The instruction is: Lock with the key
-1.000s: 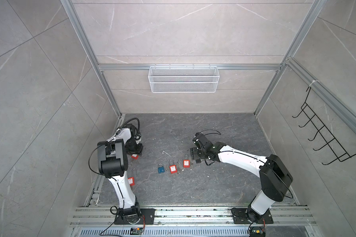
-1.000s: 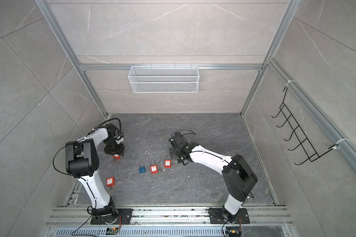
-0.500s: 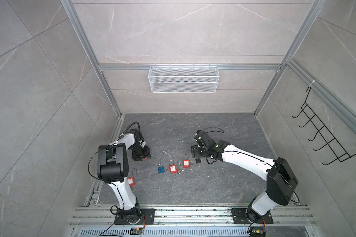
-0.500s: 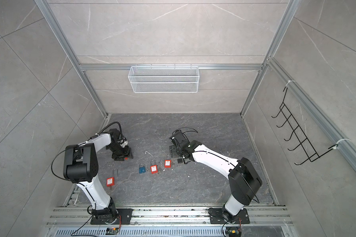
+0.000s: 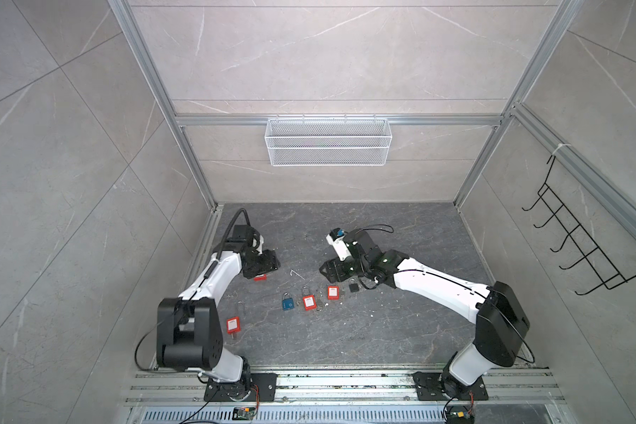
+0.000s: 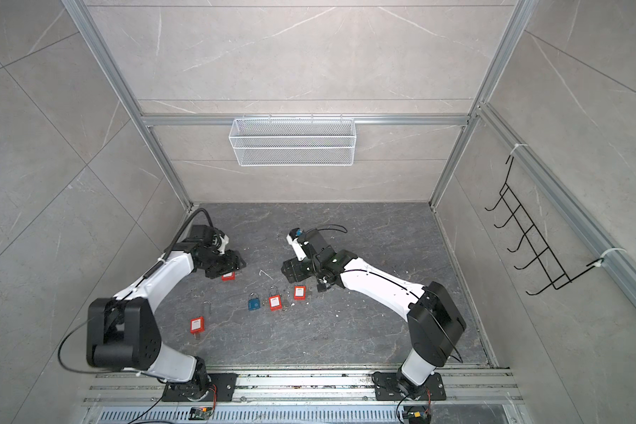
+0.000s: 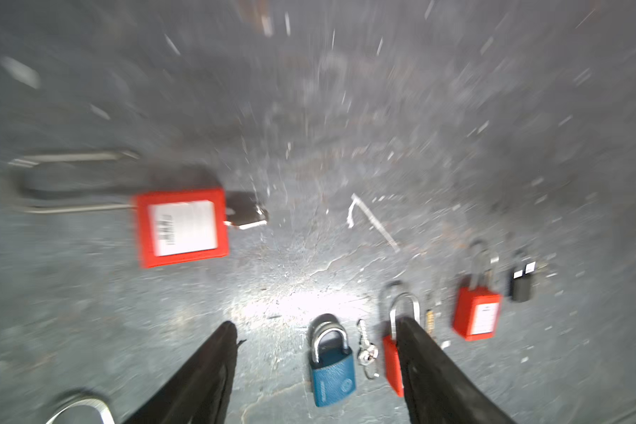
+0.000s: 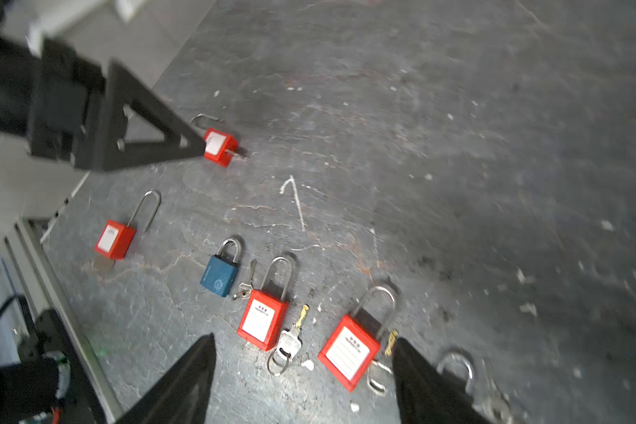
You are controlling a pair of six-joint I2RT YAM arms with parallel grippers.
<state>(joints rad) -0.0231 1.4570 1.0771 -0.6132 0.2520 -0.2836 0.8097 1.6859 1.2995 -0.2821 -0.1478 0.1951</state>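
Since a second ago your left gripper (image 7: 314, 325) has swung off the side wall toward the blue padlock (image 7: 332, 370), and your right gripper (image 8: 302, 339) has edged nearer it too. Both stand wide open with nothing between the fingers. Just beside the left gripper, farther back than the blue padlock, the keyed red padlock (image 5: 260, 278) lies flat on the counter (image 5: 382, 330), a key (image 7: 245, 213) seated in its base. On the blue padlock's other side, near the right gripper, run a key ring (image 8: 245, 286), a red padlock (image 8: 261, 319), a loose key (image 8: 291, 339), a second red padlock (image 8: 349, 352) and, farthest out, a black padlock (image 5: 353, 286). Toward your left arm's base from the blue padlock lies a long-shackled red padlock (image 5: 233, 325).
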